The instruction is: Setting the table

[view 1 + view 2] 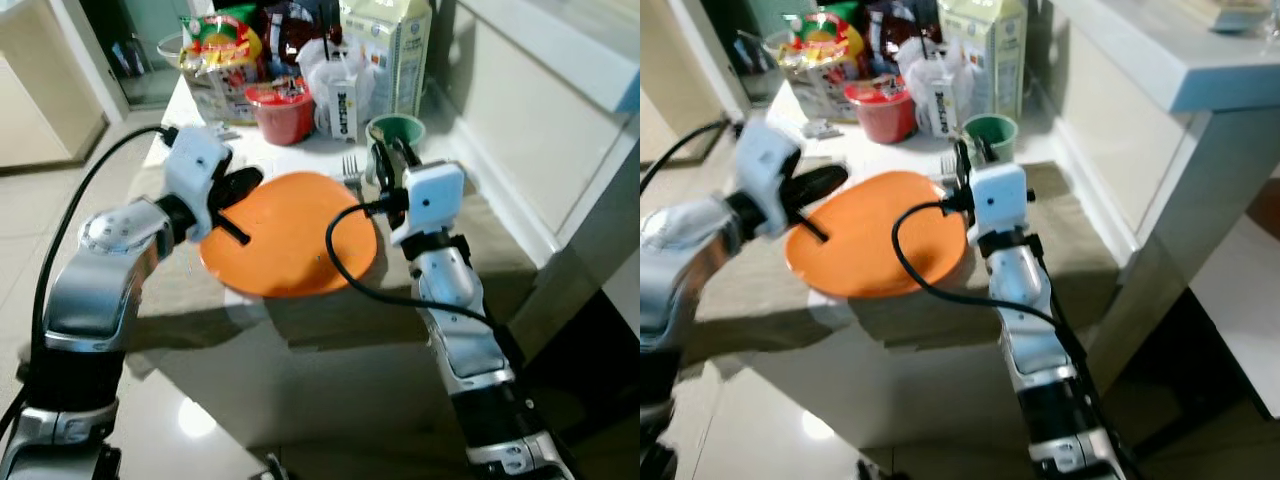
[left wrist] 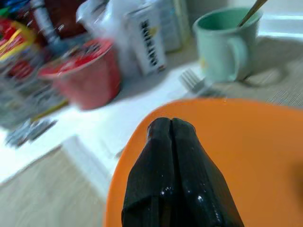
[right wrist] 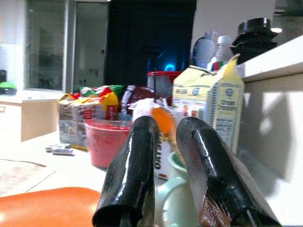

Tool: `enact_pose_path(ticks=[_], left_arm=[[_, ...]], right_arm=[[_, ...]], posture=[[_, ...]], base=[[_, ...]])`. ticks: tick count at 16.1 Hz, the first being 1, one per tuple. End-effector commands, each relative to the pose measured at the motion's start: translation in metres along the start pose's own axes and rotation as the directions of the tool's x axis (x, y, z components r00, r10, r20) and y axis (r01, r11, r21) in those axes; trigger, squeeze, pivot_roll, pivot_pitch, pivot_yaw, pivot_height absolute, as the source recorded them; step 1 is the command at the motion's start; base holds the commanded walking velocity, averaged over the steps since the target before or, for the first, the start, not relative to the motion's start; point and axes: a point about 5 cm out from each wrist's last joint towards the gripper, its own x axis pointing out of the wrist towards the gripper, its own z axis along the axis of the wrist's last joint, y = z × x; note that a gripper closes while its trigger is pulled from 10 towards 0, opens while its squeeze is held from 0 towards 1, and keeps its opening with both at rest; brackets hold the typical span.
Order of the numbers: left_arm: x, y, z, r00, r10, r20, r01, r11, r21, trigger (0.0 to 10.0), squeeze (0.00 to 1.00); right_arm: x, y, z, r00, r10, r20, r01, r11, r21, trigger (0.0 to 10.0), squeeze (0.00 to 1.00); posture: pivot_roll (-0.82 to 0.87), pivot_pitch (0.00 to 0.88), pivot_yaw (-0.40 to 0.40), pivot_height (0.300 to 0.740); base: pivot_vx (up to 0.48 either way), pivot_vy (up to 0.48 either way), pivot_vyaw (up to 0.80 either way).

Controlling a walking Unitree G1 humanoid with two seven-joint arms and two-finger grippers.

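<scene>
Here the left hand (image 1: 243, 183), fingers pressed together, rests over the left edge of a round orange plate (image 1: 290, 235) on the tabletop (image 1: 190, 290). Behind it lie a fork (image 1: 350, 168), a red cup (image 1: 283, 110) and cartons. The right hand (image 1: 388, 160), fingers slightly parted and empty, hovers by the green mug (image 1: 397, 130).

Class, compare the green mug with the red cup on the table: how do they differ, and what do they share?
The green mug has a handle, seen in the left wrist view; the red cup shows none. The mug is open with a utensil standing in it; the cup has a printed lid. The mug stands nearer the right tool. Both stand upright behind the orange plate.
</scene>
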Motion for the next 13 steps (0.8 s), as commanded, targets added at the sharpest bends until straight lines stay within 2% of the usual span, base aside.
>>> enact_pose_path(ticks=[1, 2, 4, 5, 11, 13], left_arm=[[-0.014, 0.005, -0.002, 0.999, 0.052, 0.012, -0.053, 0.998, 0.037, 10.0, 0.00], [-0.034, 0.006, -0.019, 0.993, 0.116, -0.008, -0.116, 0.993, 0.021, 10.0, 0.00], [-0.046, 0.004, -0.027, 0.987, 0.158, -0.002, -0.158, 0.987, -0.005, 10.0, 0.00], [-0.050, -0.005, -0.030, 0.984, 0.175, 0.023, -0.174, 0.984, -0.037, 10.0, 0.00], [-0.050, -0.017, -0.041, 0.980, 0.193, 0.047, -0.189, 0.979, -0.080, 10.0, 0.00], [-0.047, -0.017, -0.043, 0.975, 0.214, 0.055, -0.208, 0.973, -0.100, 10.0, 0.00]], right_arm=[[0.001, 0.005, 0.002, 1.000, 0.018, 0.002, -0.018, 1.000, 0.016, 10.0, 0.00], [0.000, 0.006, 0.000, 1.000, 0.023, -0.004, -0.022, 0.999, 0.026, 10.0, 0.00], [0.000, 0.006, -0.001, 1.000, 0.028, -0.007, -0.028, 0.999, 0.033, 10.0, 0.00], [0.002, 0.008, -0.001, 0.999, 0.039, -0.006, -0.039, 0.998, 0.042, 10.0, 0.00], [0.007, 0.008, 0.001, 0.999, 0.042, 0.003, -0.042, 0.997, 0.068, 10.0, 0.00], [0.008, 0.007, 0.002, 0.999, 0.043, 0.008, -0.043, 0.997, 0.071, 10.0, 0.00]], posture=[[-0.07, 0.013, 0.127, 0.740], [-0.05, 0.013, 0.116, 0.740], [-0.04, 0.011, 0.109, 0.740], [-0.02, 0.006, 0.097, 0.740], [-0.03, 0.010, 0.088, 0.740], [-0.03, 0.011, 0.088, 0.740]], base=[[0.000, 0.000, 0.00], [0.000, 0.000, 0.00], [0.000, 0.000, 0.00], [0.000, 0.000, 0.00], [0.000, 0.000, 0.00], [0.000, 0.000, 0.00]])
